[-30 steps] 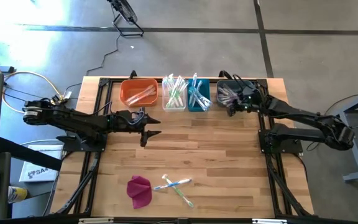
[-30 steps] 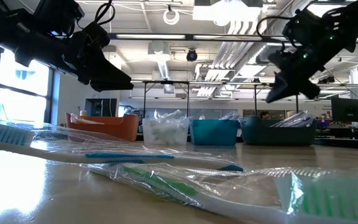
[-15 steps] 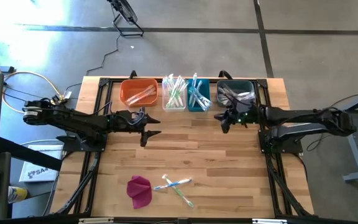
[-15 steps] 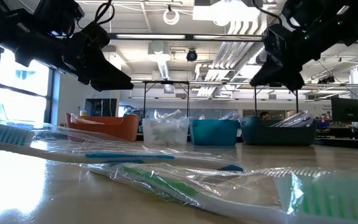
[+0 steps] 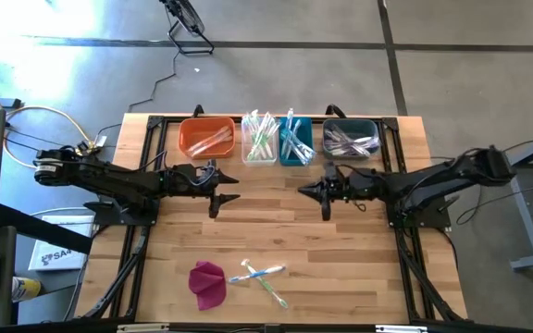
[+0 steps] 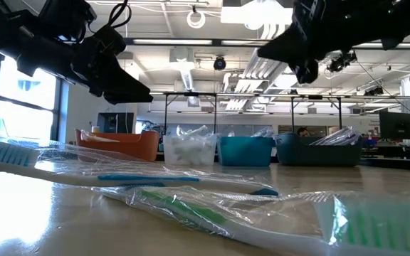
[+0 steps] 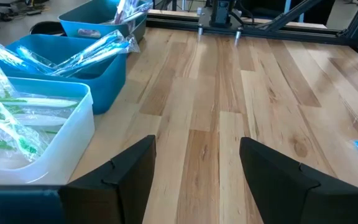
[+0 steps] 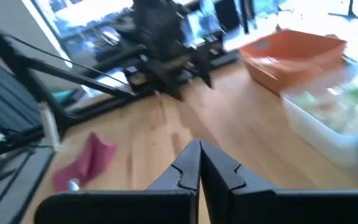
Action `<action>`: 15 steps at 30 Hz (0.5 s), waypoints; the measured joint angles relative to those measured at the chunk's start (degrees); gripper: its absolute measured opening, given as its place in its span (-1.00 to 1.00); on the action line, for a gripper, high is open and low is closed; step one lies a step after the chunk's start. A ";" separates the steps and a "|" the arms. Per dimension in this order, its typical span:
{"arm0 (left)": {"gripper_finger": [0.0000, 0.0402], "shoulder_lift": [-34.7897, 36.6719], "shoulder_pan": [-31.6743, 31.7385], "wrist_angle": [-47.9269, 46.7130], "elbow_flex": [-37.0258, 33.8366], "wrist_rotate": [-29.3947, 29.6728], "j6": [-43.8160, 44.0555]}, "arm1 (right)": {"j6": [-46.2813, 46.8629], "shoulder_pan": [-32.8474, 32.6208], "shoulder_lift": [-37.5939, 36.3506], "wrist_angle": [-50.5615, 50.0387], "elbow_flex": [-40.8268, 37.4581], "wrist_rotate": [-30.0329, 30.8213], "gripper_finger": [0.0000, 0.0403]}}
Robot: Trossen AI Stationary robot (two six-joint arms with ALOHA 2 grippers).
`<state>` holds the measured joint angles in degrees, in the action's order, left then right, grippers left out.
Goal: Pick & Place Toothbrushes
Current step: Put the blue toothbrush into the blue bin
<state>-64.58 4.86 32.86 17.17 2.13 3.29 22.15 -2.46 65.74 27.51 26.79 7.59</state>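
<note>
Four bins: an orange bin [image 5: 207,139], a clear bin [image 5: 259,141], a blue bin [image 5: 295,142] and a dark bin [image 5: 350,139] stand in a row at the table's far edge, each holding wrapped brushes; probably one handle colour to a bin.
Loose toothbrushes: the toothbrushes [image 5: 262,276] not yet sorted lie crossed near the front edge, just beside a magenta cloth [image 5: 207,283]; well apart from both grippers.
Left gripper: left gripper [image 5: 220,188] hangs over bare boards in front of the orange bin, fingers spread, empty; seemingly waiting.
Right gripper: right gripper [image 5: 323,190] is over mid-table, fingers pressed together on nothing; likely placed to descend towards the loose pile.
High view: alone shows the whole layout.
Low view: alone shows bristles and wrapper creases close up.
Right wrist view: shows its closed fingertips [image 8: 199,163].
</note>
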 joint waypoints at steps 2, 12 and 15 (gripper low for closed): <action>0.13 0.00 0.00 0.00 0.00 0.00 0.02 | -1.17 -1.23 2.17 2.56 0.75 0.00 -0.99; 0.13 0.00 0.00 -0.01 0.00 0.00 0.20 | -12.40 -6.31 15.22 -11.26 17.04 -0.02 -0.99; 0.13 -0.01 0.00 -0.39 0.00 0.00 0.20 | -15.01 -7.40 19.47 -16.50 22.30 -0.03 -0.99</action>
<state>-64.58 4.86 32.47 17.17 2.13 3.49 7.14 -9.86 85.21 11.01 49.09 7.57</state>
